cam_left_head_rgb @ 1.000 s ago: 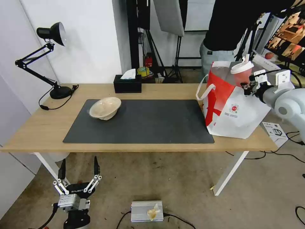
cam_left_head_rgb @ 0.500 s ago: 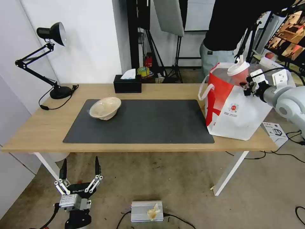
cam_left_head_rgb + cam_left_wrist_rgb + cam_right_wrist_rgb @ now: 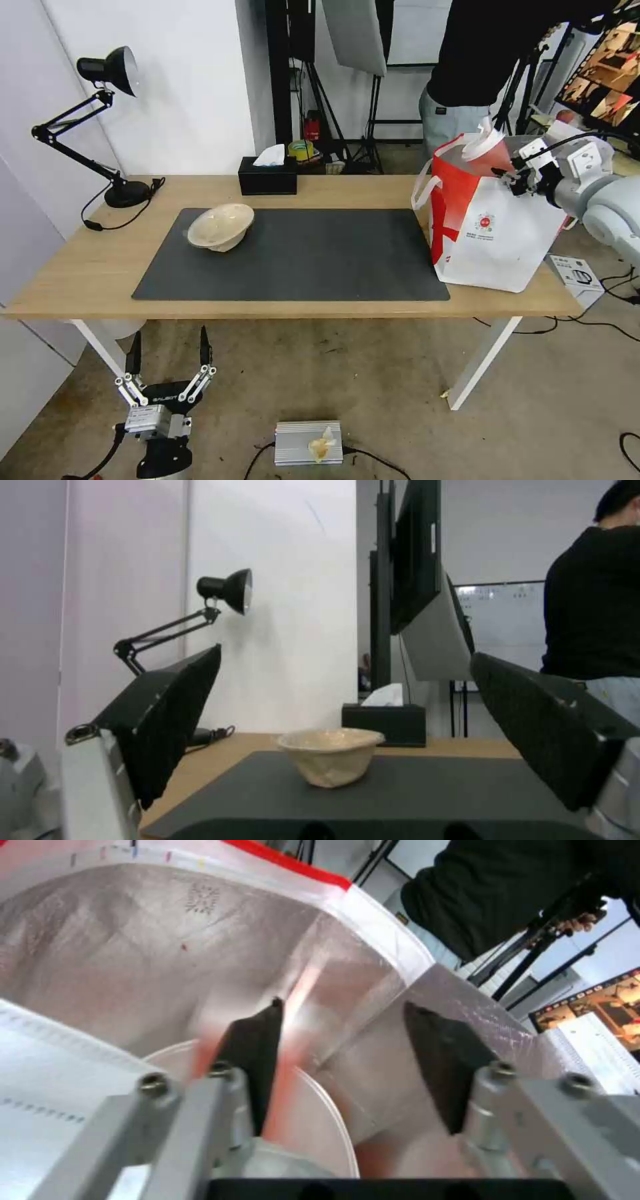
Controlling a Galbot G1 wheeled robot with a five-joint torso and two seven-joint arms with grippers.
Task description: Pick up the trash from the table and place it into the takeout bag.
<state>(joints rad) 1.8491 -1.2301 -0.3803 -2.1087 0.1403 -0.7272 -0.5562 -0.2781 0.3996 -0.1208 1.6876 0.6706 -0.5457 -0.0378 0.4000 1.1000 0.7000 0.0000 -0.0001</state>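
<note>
Right gripper (image 3: 512, 179) at the mouth of the bag (image 3: 493, 227), fingers spread, red cup (image 3: 490, 150) tilted over the opening, just beside them. Left gripper (image 3: 168, 357) below the table (image 3: 80, 267), spread and empty. Paper bowl (image 3: 221, 227) on the mat (image 3: 300, 257).

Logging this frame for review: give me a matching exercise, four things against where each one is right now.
Things:
1. red drink cup
2. beige paper bowl
3. black tissue box
4. left gripper

Places:
A. below the table's near edge, over the floor
B. on the dark grey mat's left end
C. tilted at the takeout bag's mouth
D. on the wood behind the mat

Pairs: 1-C, 2-B, 3-D, 4-A
</note>
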